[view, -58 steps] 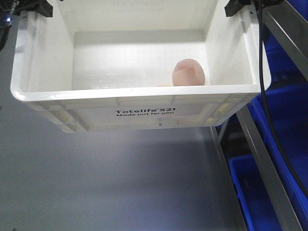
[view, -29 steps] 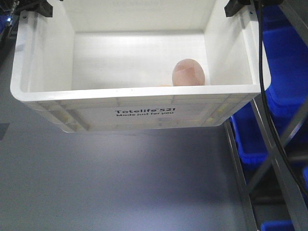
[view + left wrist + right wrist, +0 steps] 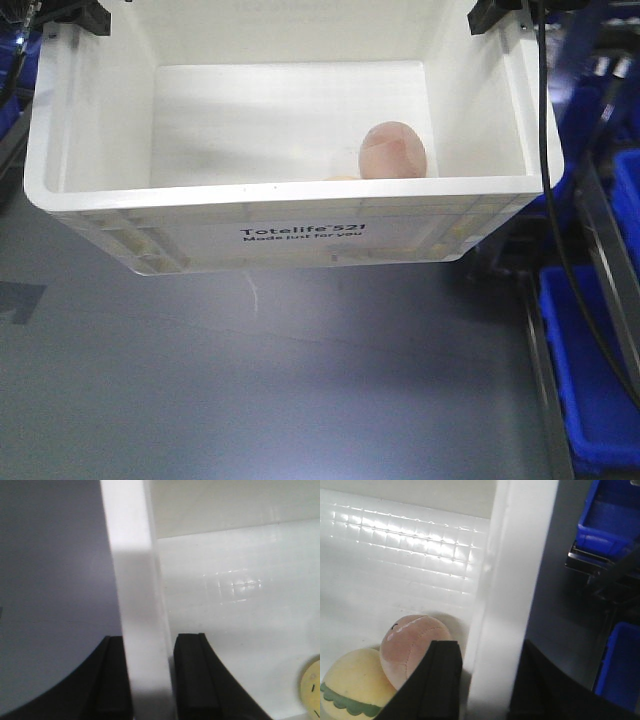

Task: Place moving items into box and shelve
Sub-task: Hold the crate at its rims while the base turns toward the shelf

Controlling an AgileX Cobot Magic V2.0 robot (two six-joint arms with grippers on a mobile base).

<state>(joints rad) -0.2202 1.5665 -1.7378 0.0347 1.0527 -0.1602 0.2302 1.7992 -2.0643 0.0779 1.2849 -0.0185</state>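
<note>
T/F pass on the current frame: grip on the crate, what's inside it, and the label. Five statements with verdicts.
1. The left gripper is shut on the white crate, with one finger on each side of a side wall. True.
2. The right gripper is open and clear of the crate. False: it is shut on the opposite side wall.
3. The pinkish plush bun and the yellow plush bun both lie inside the crate. True.
4. The two buns sit in opposite corners. False: they touch each other, next to the wall the right gripper holds.
5. The crate's front has no print. False: the black print reads "Totelife 521 Made just for you".
</note>
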